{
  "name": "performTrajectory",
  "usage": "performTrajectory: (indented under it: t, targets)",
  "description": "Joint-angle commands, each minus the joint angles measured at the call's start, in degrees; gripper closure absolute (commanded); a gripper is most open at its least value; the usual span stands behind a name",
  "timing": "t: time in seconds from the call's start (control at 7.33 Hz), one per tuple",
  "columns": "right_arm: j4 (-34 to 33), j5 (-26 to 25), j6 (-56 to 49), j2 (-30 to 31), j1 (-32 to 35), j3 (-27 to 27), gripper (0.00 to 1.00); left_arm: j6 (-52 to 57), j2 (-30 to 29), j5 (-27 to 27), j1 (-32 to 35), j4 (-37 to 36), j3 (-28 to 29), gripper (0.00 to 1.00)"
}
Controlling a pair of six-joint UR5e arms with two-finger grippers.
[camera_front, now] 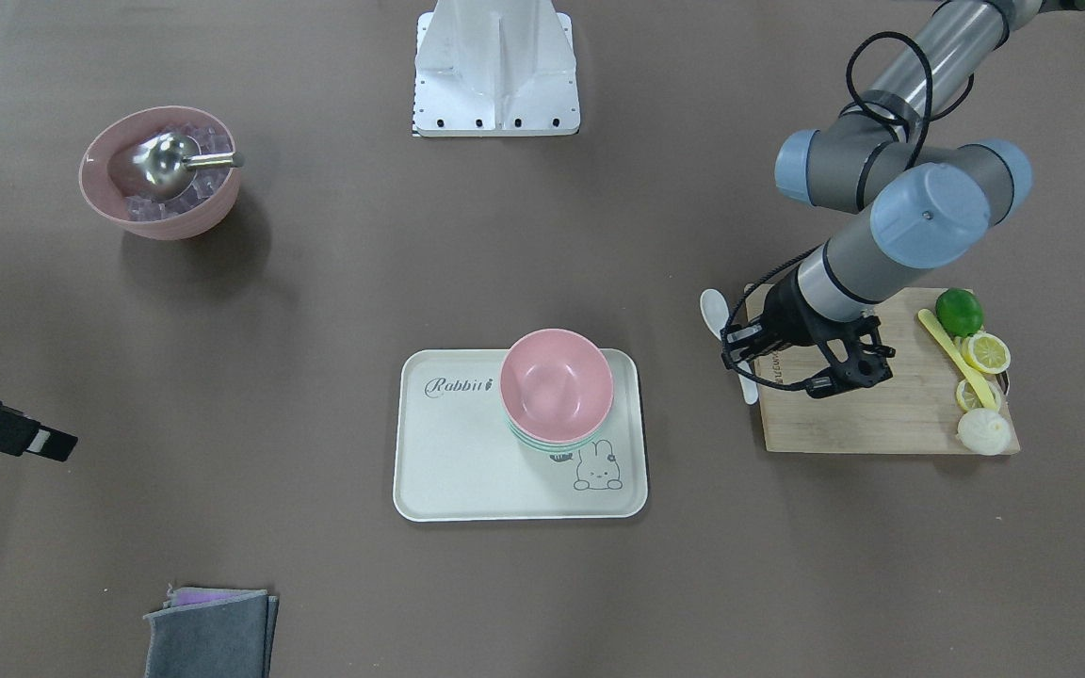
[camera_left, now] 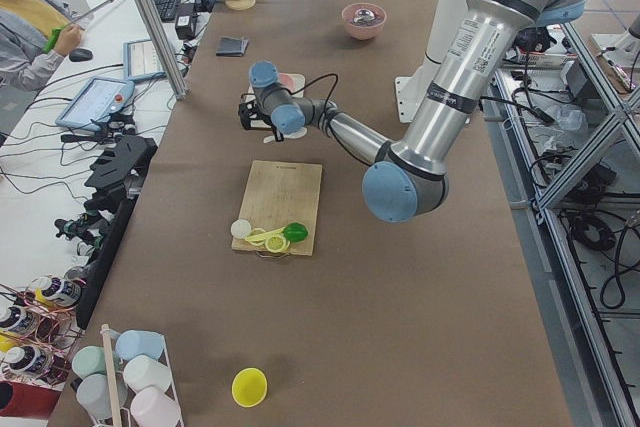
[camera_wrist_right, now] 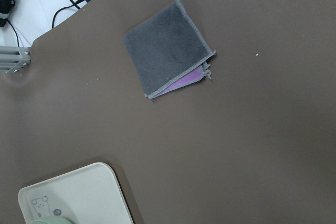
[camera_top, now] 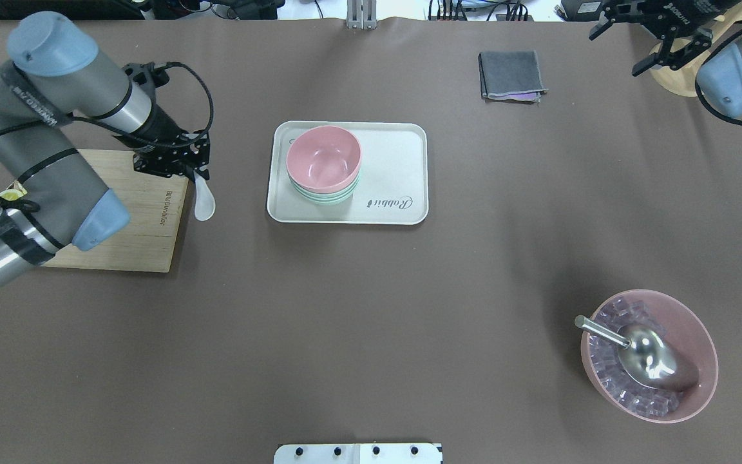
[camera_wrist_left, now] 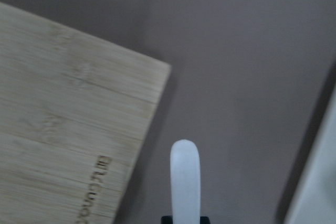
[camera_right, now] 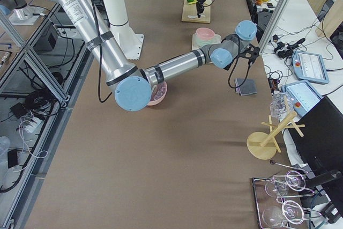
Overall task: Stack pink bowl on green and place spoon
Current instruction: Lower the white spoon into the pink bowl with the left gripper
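Brown tabletop (camera_top: 371,290): left gripper (camera_top: 196,174) clamped the white spoon (camera_top: 204,201) between cutting board (camera_top: 145,219) and tray (camera_top: 403,161); right gripper (camera_top: 617,50) stood spread.

A wooden cutting board (camera_front: 882,424) bears, along one short edge, a green lime (camera_front: 959,312), a lemon slice (camera_front: 987,352), a yellow utensil (camera_front: 947,347) and a pale round piece of cut fruit (camera_front: 983,431). Well apart from it stands an ice-filled bowl (camera_front: 194,221), a metal scoop (camera_front: 164,162) resting on the cubes. Near the table's far edge lies a folded grey cloth (camera_front: 208,640) over a purple cloth (camera_front: 199,595).
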State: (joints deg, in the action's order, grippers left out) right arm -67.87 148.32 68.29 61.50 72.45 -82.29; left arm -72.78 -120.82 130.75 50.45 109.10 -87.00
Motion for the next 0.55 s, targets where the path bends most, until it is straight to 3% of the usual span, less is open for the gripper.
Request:
performTrajectory:
  t: [0.0,0.14,0.41]
  targets:
    - [0.1,-0.2,-2.3,2.0,0.8,-0.5,0.0,-6.4,-10.7,-0.5,-0.3,-1.2,3.8,1.0]
    - [0.0,-0.1,-2.1,2.0,0.8,-1.1,0.0,-6.5,-15.4,-1.2,-0.7,-0.4,8.1,1.0]
    - [0.0,-0.2,-2.1,2.0,0.7,-1.1,0.0,-6.8,-17.3,-7.8,-3.1,6.1,12.1,1.0]
